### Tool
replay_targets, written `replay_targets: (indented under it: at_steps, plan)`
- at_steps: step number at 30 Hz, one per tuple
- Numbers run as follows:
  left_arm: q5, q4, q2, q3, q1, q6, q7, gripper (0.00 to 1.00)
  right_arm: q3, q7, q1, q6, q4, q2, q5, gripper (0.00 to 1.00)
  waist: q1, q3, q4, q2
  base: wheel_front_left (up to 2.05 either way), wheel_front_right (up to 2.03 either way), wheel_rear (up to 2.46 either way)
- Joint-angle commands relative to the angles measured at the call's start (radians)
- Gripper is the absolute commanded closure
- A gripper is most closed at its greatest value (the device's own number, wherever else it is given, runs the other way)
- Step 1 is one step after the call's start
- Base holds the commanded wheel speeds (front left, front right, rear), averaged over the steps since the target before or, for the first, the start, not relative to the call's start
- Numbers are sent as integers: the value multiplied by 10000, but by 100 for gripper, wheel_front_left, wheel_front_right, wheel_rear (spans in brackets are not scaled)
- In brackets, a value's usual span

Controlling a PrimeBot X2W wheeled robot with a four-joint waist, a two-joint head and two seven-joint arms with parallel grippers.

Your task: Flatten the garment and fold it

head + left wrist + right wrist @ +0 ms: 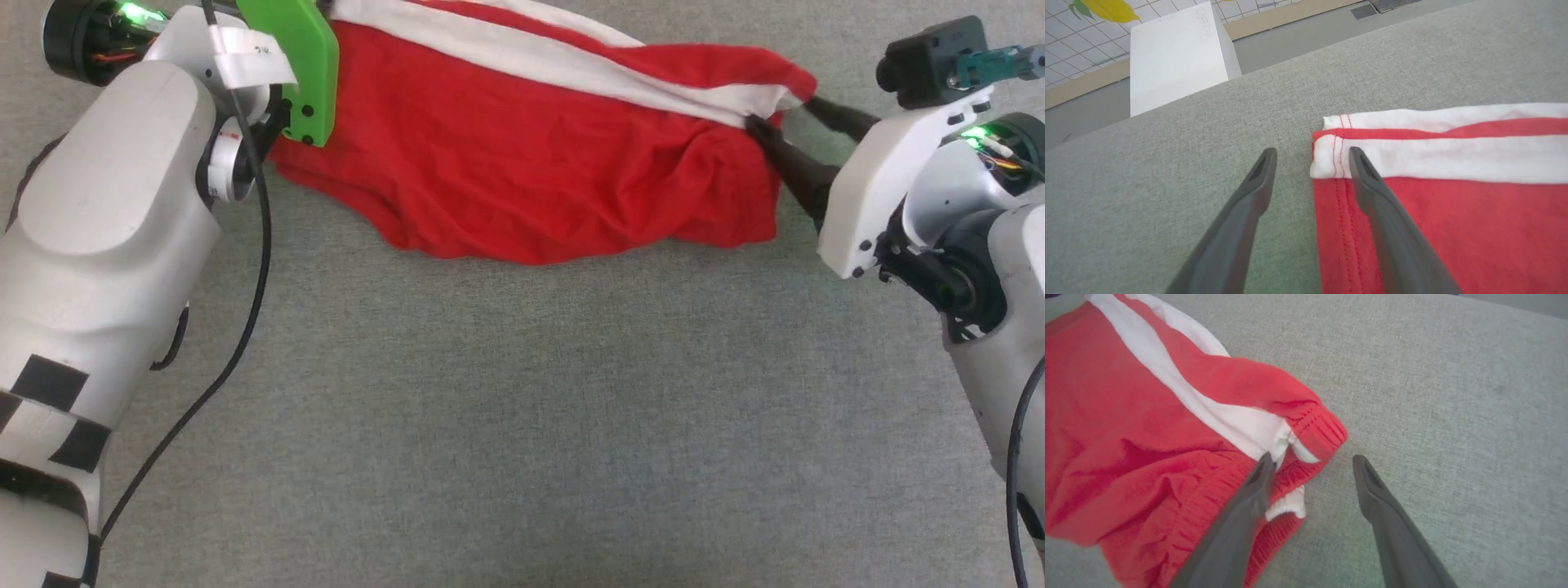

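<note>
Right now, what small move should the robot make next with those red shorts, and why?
Probably draw both claws back clear. The left claw and right claw stand open astride opposite ends of the shorts, gripping nothing, and the near edge looks rumpled, so smoothing seems next.

The garment [522, 163] is soft matt jersey cloth, its waistband [1314, 428] ribbed, on a coarse-woven matt grey surface [522, 408]
</note>
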State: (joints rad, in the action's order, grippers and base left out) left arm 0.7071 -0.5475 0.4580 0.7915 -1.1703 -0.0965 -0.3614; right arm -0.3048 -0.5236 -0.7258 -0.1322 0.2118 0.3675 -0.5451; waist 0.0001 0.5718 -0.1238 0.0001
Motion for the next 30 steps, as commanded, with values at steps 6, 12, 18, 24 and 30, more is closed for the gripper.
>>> replay_targets:
  at_steps: [6,12,18,24,30]
  plan:
    - [-68,-225,-244,-59,122,193,1050,0,21,236,204,15,-27,210,14,0,-1,-996,288,-1,0,0,0]
    - [43,75,-336,-336,839,201,2653,0,-5,1080,851,15,-279,732,18,0,-1,-2356,672,-1,0,0,0]
    - [95,979,-30,-641,2238,-242,4168,0,208,2297,1972,15,-497,1054,182,0,-1,-3515,1118,-1,0,0,0]
    - [-90,2695,713,-654,4228,-1075,5054,0,868,2617,3256,15,-323,680,376,0,-1,-4065,1482,-1,0,0,0]
    - [-603,4761,1587,-526,6318,-2281,5645,0,1790,2115,3934,15,41,-197,443,0,-1,-4180,1778,-1,0,0,0]
